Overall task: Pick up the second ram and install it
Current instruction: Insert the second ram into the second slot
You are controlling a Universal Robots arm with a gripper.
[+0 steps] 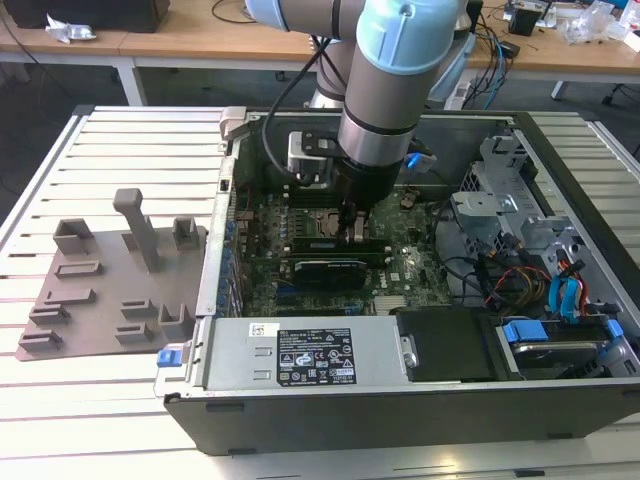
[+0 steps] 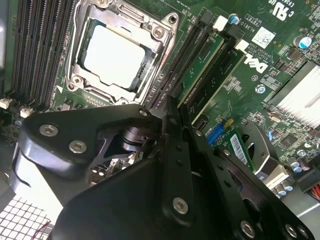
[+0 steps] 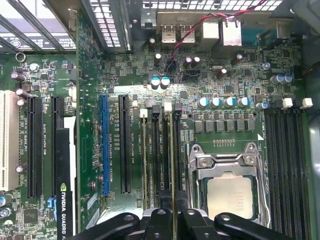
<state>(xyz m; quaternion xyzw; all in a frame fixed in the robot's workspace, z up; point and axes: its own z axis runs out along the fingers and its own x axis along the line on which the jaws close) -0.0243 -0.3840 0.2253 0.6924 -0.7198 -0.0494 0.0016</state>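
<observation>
My gripper (image 1: 355,228) reaches down into the open computer case, over the memory slots beside the CPU socket (image 1: 322,222). In the first wrist view the second ram (image 3: 173,165) shows edge-on as a thin green-gold strip standing in the second slot from the CPU socket (image 3: 227,190). Its near end runs into the narrow gap of the gripper (image 3: 173,220), which is shut on it. Another ram stick (image 3: 145,165) sits two slots further from the socket. In the second wrist view the black fingers (image 2: 167,150) meet at the gripper (image 2: 172,107), in line with the slots between the CPU socket (image 2: 117,52) and that other stick (image 2: 204,67).
A black graphics card (image 1: 325,270) lies close in front of the gripper. The power supply (image 1: 300,355) fills the case's near side. A drive cage with cables (image 1: 540,270) stands on the exterior view's right. A grey fixture tray (image 1: 100,290) lies outside the case on the left.
</observation>
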